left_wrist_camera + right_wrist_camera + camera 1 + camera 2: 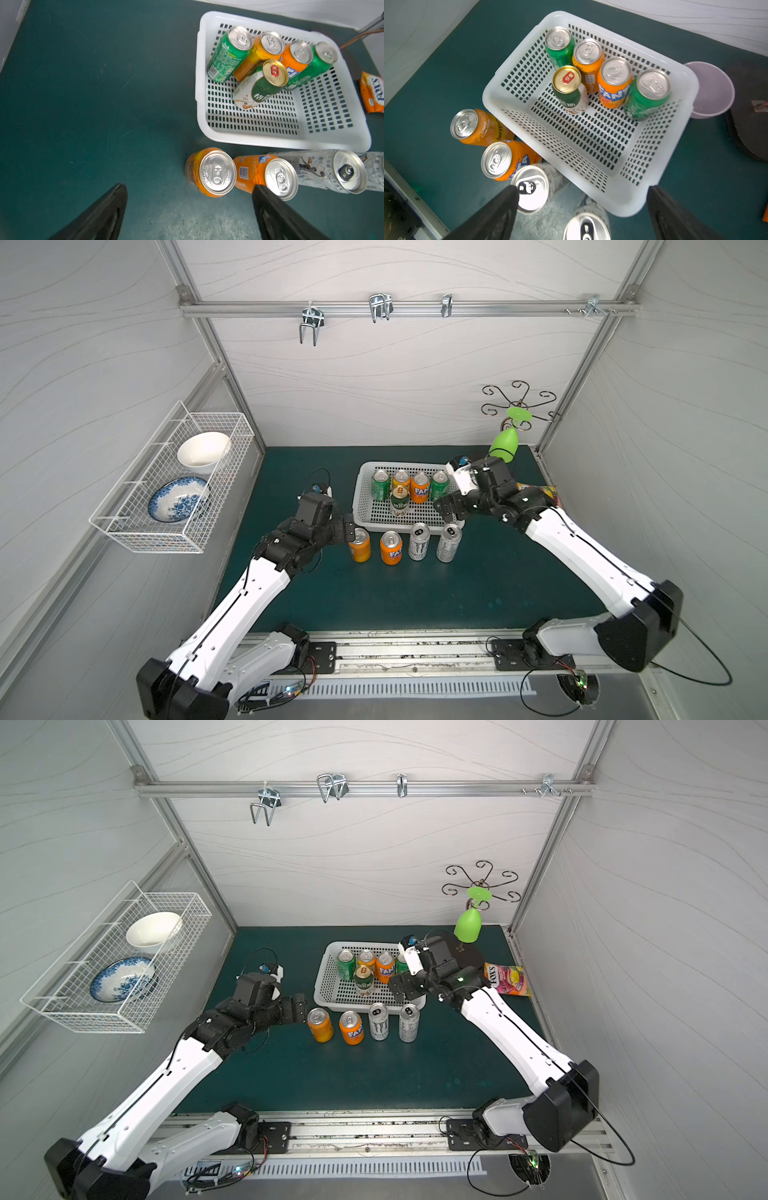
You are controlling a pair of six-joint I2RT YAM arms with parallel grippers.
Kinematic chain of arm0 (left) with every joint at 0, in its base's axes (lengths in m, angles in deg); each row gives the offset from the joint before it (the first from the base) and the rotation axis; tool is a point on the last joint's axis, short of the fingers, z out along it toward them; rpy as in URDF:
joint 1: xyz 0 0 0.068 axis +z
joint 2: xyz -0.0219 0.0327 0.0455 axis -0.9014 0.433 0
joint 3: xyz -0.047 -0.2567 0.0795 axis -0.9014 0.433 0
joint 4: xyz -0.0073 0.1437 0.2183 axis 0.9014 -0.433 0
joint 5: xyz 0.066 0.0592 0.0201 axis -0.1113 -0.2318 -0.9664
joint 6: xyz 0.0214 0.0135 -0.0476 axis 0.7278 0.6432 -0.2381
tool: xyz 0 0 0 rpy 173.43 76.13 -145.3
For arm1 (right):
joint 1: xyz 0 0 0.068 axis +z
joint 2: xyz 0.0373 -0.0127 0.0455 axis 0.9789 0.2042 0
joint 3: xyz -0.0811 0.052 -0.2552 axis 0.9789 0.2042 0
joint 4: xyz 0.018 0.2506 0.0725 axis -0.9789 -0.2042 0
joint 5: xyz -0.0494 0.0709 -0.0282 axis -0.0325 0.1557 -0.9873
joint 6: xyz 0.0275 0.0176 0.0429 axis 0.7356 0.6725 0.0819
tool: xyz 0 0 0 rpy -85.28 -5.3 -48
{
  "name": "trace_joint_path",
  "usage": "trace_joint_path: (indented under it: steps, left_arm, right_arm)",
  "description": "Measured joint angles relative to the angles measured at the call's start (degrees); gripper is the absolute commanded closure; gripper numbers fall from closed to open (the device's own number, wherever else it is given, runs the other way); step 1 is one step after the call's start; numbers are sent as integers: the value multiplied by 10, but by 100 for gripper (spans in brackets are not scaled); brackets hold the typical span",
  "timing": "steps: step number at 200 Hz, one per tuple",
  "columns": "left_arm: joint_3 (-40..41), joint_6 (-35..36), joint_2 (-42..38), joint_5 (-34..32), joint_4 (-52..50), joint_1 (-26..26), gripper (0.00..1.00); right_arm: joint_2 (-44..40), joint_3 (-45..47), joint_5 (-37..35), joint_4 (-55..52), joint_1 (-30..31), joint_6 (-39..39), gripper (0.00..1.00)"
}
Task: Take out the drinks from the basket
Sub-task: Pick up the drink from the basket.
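**Basket** (360, 506): white moulded plastic, rectangular, with a rolled rim and slotted walls and floor. It stands at the far middle of the mat (415, 597).

**Inside the basket:** five upright aluminium cans crowd the far half.
- Four line the far wall: green can (380, 485), plain orange can (401, 478), Fanta can (419, 488), second green can (439, 485).
- The gold-topped can (400, 501), dark green over white, stands just in front of them.
- The near half of the floor is bare.

**Outside the basket:** four cans stand in a row just beside the near rim. They are the Schweppes can (359, 545), outer Fanta can (391, 548), Monster can (419, 542) and second Monster can (449, 543). The last two are taller and white-silver.

**Left gripper** (189, 185): black fingers spread wide and gripping nothing. The Schweppes can stands just beyond the tips.

**Right gripper** (582, 190): fingers equally wide apart and holding nothing. It hangs above the basket's near corner on the right arm's side, over the Monster cans.

**Open room:** broad bare mat lies before the can row and on the basket's left-arm side. On the opposite side a black disc base (467, 959) and a glossy candy bag (509, 979) lie near the basket.

**Mat:** dark green, matte, scuffed with pale scratches.
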Motion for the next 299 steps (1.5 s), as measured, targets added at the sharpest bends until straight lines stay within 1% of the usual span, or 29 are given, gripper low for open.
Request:
trace_joint_path:
  steps: [23, 43, 80, 139, 197, 233, 299]
  left_arm:
    - [17, -6, -36, 0, 14, 10, 2]
    - [22, -9, -50, -1, 23, 13, 2]
    - [23, -12, -45, 0, 30, 16, 2]
    - [29, -12, -40, 3, 34, 16, 2]
    - [34, -12, -38, 4, 43, 16, 2]
    - [37, -13, -34, 6, 48, 16, 2]
    - [40, -13, -27, 13, 53, 16, 2]
  right_arm:
    - [73, -40, -15, 11, 30, -4, 1]
    - [133, -74, -26, 15, 46, -6, 1]
    - [224, -137, -41, 19, 60, -6, 1]
    - [335, -219, -60, 16, 62, -6, 1]
    - [396, -274, -76, 10, 59, -6, 7]
    - [423, -292, -87, 9, 56, -6, 10]
    - [446, -295, -106, 14, 53, -11, 26]
